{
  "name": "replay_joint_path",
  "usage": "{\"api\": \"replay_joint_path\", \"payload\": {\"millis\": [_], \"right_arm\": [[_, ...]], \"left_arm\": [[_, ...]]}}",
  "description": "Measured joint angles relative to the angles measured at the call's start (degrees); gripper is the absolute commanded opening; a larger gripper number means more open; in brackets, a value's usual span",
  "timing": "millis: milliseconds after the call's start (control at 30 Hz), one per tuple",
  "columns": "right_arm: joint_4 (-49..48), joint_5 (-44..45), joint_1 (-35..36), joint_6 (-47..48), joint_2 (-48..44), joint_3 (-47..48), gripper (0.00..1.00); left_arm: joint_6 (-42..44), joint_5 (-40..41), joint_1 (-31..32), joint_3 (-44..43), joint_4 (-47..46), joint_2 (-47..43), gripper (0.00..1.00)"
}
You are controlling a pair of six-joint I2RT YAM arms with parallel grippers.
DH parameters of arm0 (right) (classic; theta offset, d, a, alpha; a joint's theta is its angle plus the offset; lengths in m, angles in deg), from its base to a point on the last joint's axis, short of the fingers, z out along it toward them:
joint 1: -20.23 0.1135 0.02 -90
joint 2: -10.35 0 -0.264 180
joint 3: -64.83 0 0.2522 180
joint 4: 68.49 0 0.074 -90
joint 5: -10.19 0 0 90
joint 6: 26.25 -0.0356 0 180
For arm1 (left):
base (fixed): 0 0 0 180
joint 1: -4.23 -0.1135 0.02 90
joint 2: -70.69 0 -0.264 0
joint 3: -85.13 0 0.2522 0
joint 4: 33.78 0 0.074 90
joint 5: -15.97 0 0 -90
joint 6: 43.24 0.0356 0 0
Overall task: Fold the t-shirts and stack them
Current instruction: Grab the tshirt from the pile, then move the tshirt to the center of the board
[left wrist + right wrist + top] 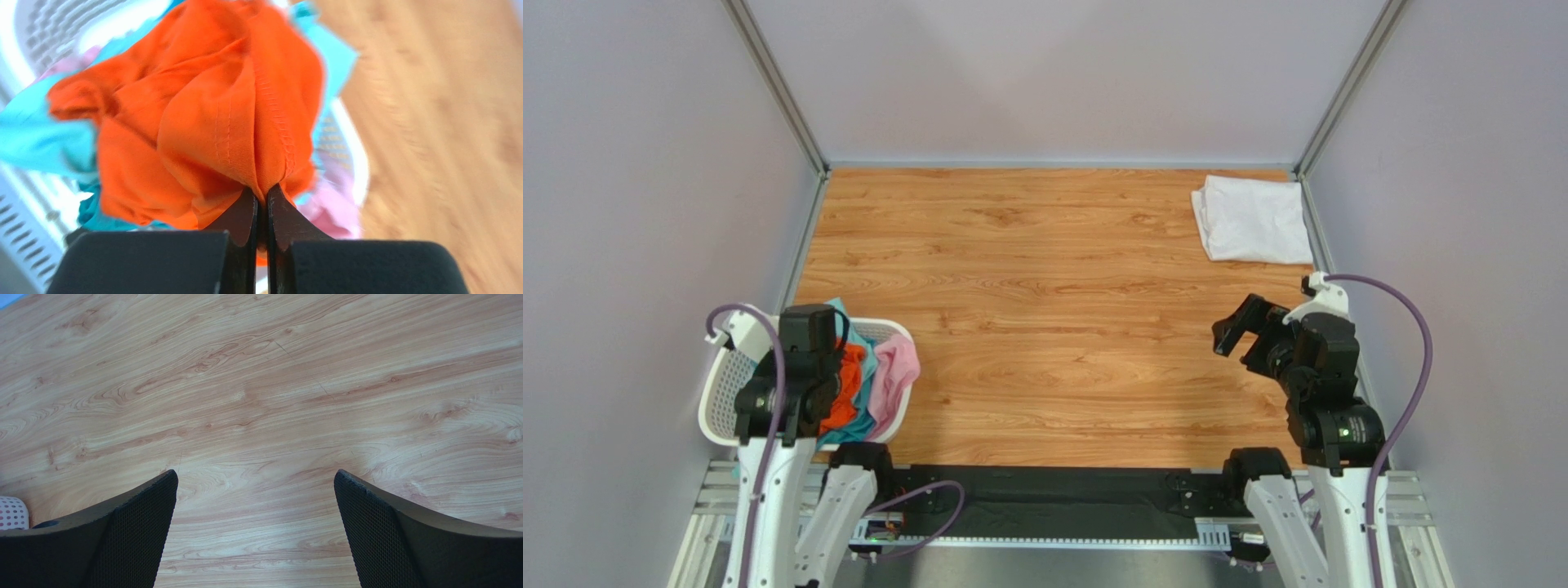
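**A:** Where was the orange one at that point?

**B:** My left tool (263,208) was clenched on a bunched fold of the orange t-shirt (202,110), right at a stitched seam. The shirt sat on top of the heap in the basket (719,392) at the near left corner of the bench (1051,282). The teal t-shirt (30,141) and pink t-shirt (895,374) were crowded around it.

**A:** And your other side?

**B:** My right tool (255,474) hung released over bare wood, gripping nothing. The white t-shirt (1253,218) lay folded at the far right corner.

**A:** What worried you?

**B:** I had pinched a crumpled wad, not a clean edge. A lift might have dragged the teal shirt out with it if the two were tangled. Cloth snagging on the mesh could have tipped the light basket. A narrow bite like that could also have slipped free partway.
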Motion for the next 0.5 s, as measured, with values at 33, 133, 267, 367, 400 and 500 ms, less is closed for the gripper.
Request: {"api": "replay_joint_path", "payload": {"millis": [33,133,267,367,400,500], "right_arm": [[0.0,0.02,0.0,0.02,-0.15,0.0,1.0],[-0.02,0.02,0.0,0.02,-0.74,-0.17,1.0],[-0.04,0.07,0.0,0.02,-1.64,-0.39,1.0],[-0.11,0.13,0.0,0.02,-1.88,-0.42,1.0],[-0.13,0.15,0.0,0.0,-1.97,-0.44,1.0],[-0.52,0.13,0.0,0.02,-2.12,-0.61,1.0]], "left_arm": [[2.14,-1.38,-0.09,-1.31,-1.33,-1.73,0.0],[8.02,-6.71,-0.09,-6.51,-4.11,-3.82,0.0],[13.27,-16.81,-0.09,-12.83,-7.85,-1.49,0.0],[16.09,-26.58,0.07,-15.34,-12.48,1.97,0.0],[16.68,-29.16,0.39,-15.82,-13.75,3.1,0.0],[18.32,-35.17,4.28,-17.44,-17.62,6.75,0.0]]}}
